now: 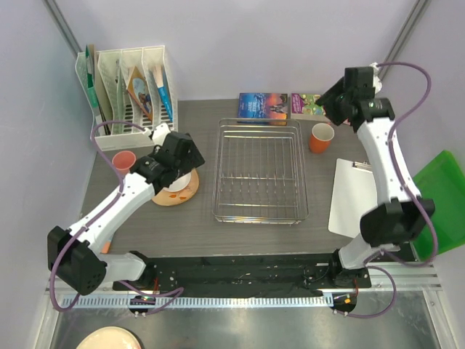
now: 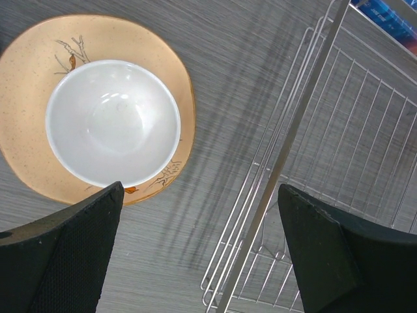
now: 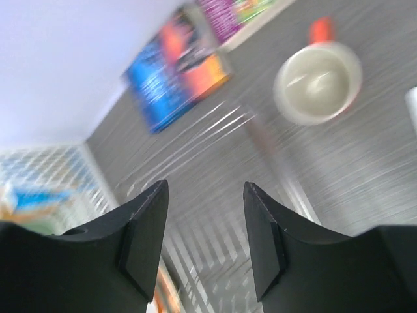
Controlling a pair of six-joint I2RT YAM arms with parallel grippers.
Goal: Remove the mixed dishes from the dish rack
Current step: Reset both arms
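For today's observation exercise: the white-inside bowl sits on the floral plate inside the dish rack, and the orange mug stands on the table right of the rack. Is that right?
One slip: the bowl sits on the plate on the table left of the dish rack, not inside it, as the left wrist view shows. The orange mug is right of the rack.

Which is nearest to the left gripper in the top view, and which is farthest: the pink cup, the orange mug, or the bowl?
Starting from the left gripper:
1. The bowl, on the plate, right beside it.
2. The pink cup, further to the left.
3. The orange mug, far right, beyond the dish rack.
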